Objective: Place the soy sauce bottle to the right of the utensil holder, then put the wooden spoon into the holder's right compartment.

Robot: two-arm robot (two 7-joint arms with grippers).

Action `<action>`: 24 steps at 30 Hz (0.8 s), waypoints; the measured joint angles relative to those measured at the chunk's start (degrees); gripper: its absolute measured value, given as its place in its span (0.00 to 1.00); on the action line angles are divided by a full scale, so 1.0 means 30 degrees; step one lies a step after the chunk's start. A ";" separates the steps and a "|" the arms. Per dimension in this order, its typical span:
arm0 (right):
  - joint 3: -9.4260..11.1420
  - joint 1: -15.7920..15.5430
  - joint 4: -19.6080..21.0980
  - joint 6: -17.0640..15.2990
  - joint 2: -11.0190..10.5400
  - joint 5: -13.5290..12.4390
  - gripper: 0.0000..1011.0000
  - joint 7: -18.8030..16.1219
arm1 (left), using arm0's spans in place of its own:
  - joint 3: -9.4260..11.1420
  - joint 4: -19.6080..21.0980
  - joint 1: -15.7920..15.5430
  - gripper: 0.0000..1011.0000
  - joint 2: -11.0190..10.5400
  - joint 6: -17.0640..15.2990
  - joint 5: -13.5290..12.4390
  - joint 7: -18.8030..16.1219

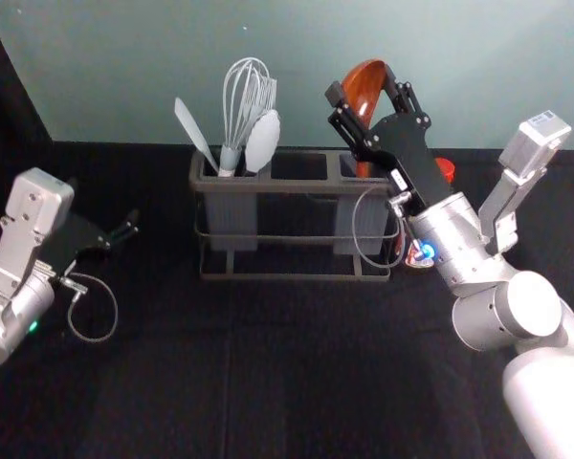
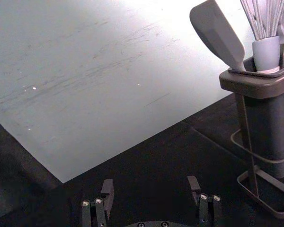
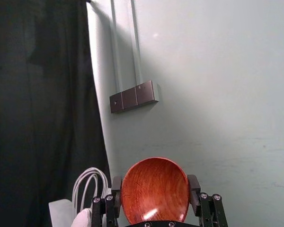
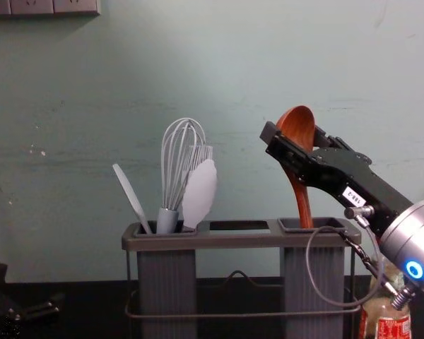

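- My right arm is reaching in from my right side, its forearm sloping forward, up and inward toward the holder (image 4: 234, 241).
- My right gripper (image 1: 365, 88) is hovering over the holder's right end, its wrist leaning over and its two fingers pointing obliquely upward.
- Those fingers are releasing the spoon (image 4: 297, 128), one on each side of its bowl (a snug fit, I'm finding).
- The spoon is standing nearly upright, tilting slightly; its bowl is sitting high and its handle is running down into the right compartment (image 4: 312, 275).
- A cable (image 4: 309, 263) is looping down from my right wrist, passing in front of that compartment.
- The bottle (image 4: 393, 326) is standing upright just to the right of the holder, my arm partly covering it.
- My left gripper (image 1: 126, 229) is resting low on the left, away from the holder, its fingers spreading apart.
- The whisk (image 4: 175, 166) is leaning in the left compartment (image 4: 167, 279).
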State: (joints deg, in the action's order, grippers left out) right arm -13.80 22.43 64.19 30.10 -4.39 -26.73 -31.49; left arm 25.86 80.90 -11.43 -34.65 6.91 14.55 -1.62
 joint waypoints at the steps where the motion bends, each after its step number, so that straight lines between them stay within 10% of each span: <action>1: 0.0004 -0.0011 0.0008 -0.0001 -0.0003 -0.0001 0.84 0.0000 | 0.0000 -0.0001 0.0001 1.00 0.0001 0.0001 -0.0001 -0.0001; 8: 0.0115 -0.0083 0.0018 0.0012 0.0026 -0.0238 0.99 -0.0071 | 0.0001 0.0000 0.0000 1.00 0.0000 0.0001 0.0000 0.0000; 24: 0.0485 -0.0468 0.1759 0.0002 -0.0284 -0.0397 0.99 0.0086 | 0.0000 -0.0001 0.0001 1.00 0.0000 0.0000 0.0000 0.0000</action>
State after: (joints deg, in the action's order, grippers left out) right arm -12.34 21.03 69.47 30.11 -5.24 -27.92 -31.24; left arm 25.86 80.90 -11.43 -34.65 6.91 14.55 -1.62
